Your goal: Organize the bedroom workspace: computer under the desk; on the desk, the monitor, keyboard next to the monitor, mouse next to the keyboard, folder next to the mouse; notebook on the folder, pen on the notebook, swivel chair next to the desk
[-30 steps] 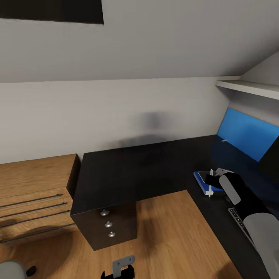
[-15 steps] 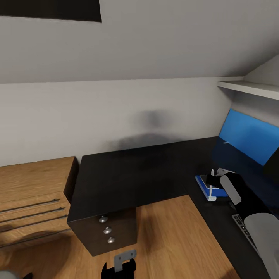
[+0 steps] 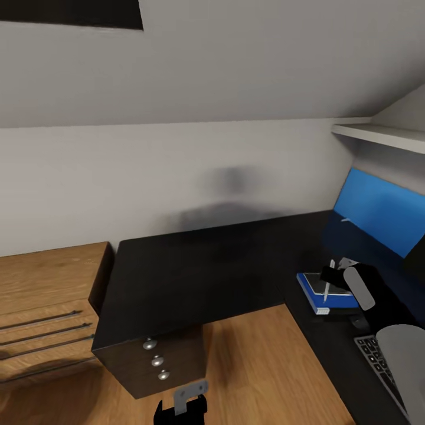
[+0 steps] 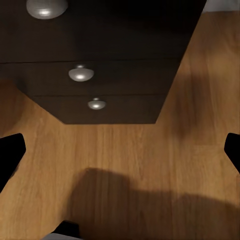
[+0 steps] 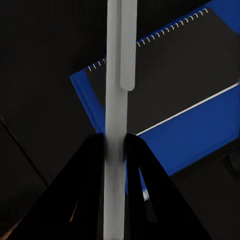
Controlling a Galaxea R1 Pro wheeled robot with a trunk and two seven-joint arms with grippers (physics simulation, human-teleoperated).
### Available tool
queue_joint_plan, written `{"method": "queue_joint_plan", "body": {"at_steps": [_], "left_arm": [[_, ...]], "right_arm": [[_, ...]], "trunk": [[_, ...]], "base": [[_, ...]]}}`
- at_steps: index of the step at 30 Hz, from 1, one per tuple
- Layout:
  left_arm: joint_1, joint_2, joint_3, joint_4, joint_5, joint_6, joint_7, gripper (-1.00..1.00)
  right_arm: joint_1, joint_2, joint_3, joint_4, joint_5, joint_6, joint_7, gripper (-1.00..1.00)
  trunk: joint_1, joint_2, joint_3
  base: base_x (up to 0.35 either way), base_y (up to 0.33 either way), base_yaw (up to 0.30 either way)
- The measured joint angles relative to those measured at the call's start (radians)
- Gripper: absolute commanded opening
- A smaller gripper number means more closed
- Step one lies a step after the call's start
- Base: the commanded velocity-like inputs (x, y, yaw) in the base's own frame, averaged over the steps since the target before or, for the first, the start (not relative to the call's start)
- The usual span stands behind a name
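The black desk (image 3: 200, 265) stands against the wall, with its drawer unit (image 3: 154, 360) below. The blue folder (image 3: 319, 293) lies on the desk's right wing, and the grey spiral notebook (image 5: 185, 65) lies on it. My right gripper (image 5: 116, 145) is shut on the thin white pen (image 5: 118, 90), held just above the notebook. In the head view the pen (image 3: 326, 286) tilts over the folder. The keyboard (image 3: 378, 360) lies nearer me. The monitor (image 3: 378, 215) shows blue at the far right. My left gripper (image 3: 180, 408) hangs low before the drawers, open with nothing in it.
A light wood dresser (image 3: 47, 307) with long handles stands left of the desk. Wood floor (image 4: 130, 165) lies before the drawer knobs (image 4: 81, 73). A white shelf (image 3: 383, 134) juts out above the monitor under the sloped ceiling.
The head view has swung slightly, shifting the whole scene. My right gripper has carried the pen from the folder's near edge to over its top, and the pen now tilts.
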Motion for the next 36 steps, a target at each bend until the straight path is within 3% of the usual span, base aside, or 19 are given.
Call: {"method": "queue_joint_plan", "body": {"at_steps": [12,23,27,32,36], "left_arm": [[0.0,0.0,0.0,0.0,-0.002,-0.001,0.002,1.0],[0.0,0.003,-0.019,0.0,-0.001,-0.001,0.002,1.0],[0.0,0.004,-0.021,0.0,-0.001,-0.001,0.003,1.0],[0.0,0.004,-0.022,0.0,-0.001,-0.001,0.003,1.0],[0.0,0.005,-0.025,-0.001,-0.001,-0.002,0.003,1.0]], "right_arm": [[0.0,0.0,-0.013,0.024,0.0,-0.033,-0.001,-1.0],[0.0,0.001,-0.075,0.063,-0.001,-0.073,0.0,-1.0],[0.0,0.001,-0.137,0.069,-0.001,-0.085,0.0,-1.0],[0.0,0.002,-0.268,0.101,-0.001,-0.088,0.001,-1.0],[0.0,0.003,-0.351,0.132,-0.003,-0.088,0.001,-1.0]], "trunk": [[0.0,0.0,0.0],[0.0,0.0,0.0],[0.0,0.0,0.0],[0.0,0.0,0.0],[0.0,0.0,0.0]], "base": [[0.101,-0.036,0.0],[0.131,-0.005,0.0],[0.064,0.0,0.0],[0.015,0.0,0.0],[0.009,0.0,0.0]]}}
